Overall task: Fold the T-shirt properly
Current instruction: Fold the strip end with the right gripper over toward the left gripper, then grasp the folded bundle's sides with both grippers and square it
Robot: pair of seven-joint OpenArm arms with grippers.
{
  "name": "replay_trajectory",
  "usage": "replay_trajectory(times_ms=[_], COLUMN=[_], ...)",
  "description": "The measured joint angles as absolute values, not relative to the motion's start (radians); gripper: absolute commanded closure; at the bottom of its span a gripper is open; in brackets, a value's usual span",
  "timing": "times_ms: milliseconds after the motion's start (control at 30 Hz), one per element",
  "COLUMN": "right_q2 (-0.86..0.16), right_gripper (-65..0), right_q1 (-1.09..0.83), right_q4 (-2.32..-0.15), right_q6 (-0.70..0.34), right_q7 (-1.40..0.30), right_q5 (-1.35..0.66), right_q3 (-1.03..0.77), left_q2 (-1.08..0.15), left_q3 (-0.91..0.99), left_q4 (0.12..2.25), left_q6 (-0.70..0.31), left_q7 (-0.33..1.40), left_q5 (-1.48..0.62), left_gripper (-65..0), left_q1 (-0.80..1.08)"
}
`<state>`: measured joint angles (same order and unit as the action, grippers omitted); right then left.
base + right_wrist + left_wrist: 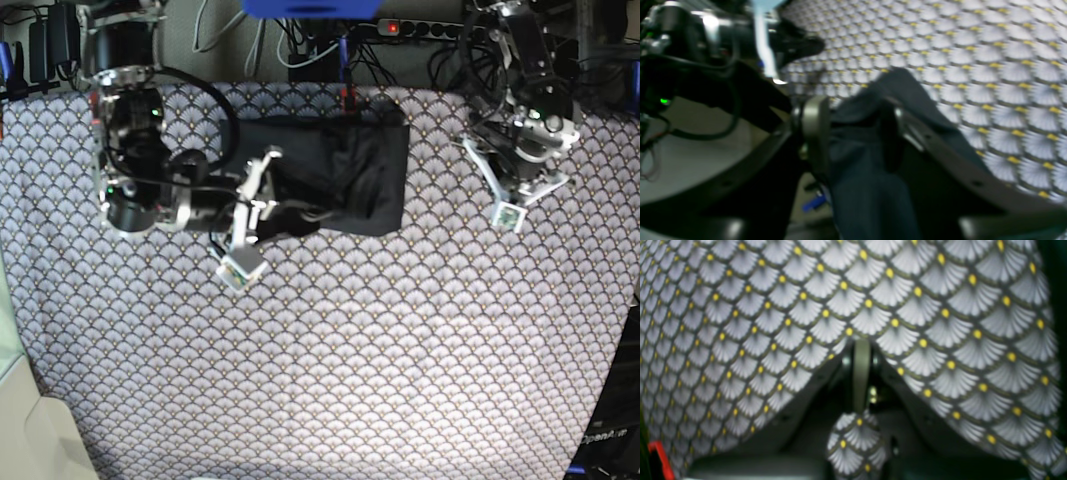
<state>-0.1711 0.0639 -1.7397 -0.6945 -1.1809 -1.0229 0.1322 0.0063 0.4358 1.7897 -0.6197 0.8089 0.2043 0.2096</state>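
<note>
Scallop-patterned tablecloth (330, 350), grey-white with yellow dots, covers the whole table. Toward the far edge lies the T-shirt (345, 175), dark charcoal and matte, bunched into a rough rectangle with soft creases. The right gripper (857, 130) reaches sideways well above it; its jaws stand apart with nothing between them. Well apart, the left gripper (490, 165) hovers over bare cloth, its jaws pressed together on nothing.
</note>
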Motion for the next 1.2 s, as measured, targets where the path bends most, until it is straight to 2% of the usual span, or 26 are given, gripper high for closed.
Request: replay_trajectory(times_ms=[100, 167, 400, 600, 667, 767, 833, 933, 1200], right_q2=[-0.230, -0.274, -0.373, -0.410, -0.410, -0.410, -0.418, -0.420, -0.421], right_gripper=[-9.8, -7.5, -7.3, -7.3, -7.3, -7.3, -7.3, -7.3, -7.3], right_q1=[0.026, 0.003, -0.081, -0.112, -0.139, -0.144, -0.136, -0.138, -0.139], right_q4=[-1.818, -1.875, -1.911, -1.912, -1.912, -1.911, -1.911, -1.911, -1.911], right_q6=[-0.694, -0.694, -0.694, -0.694, -0.694, -0.694, -0.694, -0.694, -0.694], right_q7=[-1.178, -1.182, -1.179, -1.169, -1.180, -1.191, -1.181, -1.185, -1.184], right_q5=[-1.022, -1.023, -1.026, -1.029, -1.029, -1.028, -1.029, -1.029, -1.029], right_q3=[0.131, 0.131, 0.054, -0.033, -0.057, -0.070, -0.071, -0.071, -0.069], left_q2=[0.017, 0.035, 0.097, 0.101, 0.116, 0.143, 0.147, 0.147, 0.138], left_q3=[0.426, 0.427, 0.381, 0.193, 0.154, 0.155, 0.161, 0.191, 0.342], left_q4=[1.809, 1.842, 1.876, 1.834, 1.834, 1.850, 1.877, 1.919, 1.930], left_q6=[-0.711, -0.702, -0.700, -0.703, -0.703, -0.703, -0.700, -0.698, -0.684], left_q7=[0.803, 0.812, 0.811, 0.814, 0.810, 0.813, 0.812, 0.812, 0.812], left_q5=[0.192, 0.202, 0.211, 0.197, 0.197, 0.198, 0.201, 0.169, -0.100], left_gripper=[0.0, 0.0, 0.0, 0.0, -6.8, -21.4, -27.9, -29.9, -30.3], left_q1=[0.204, 0.192, 0.105, 0.141, 0.163, 0.194, 0.209, 0.239, 0.276])
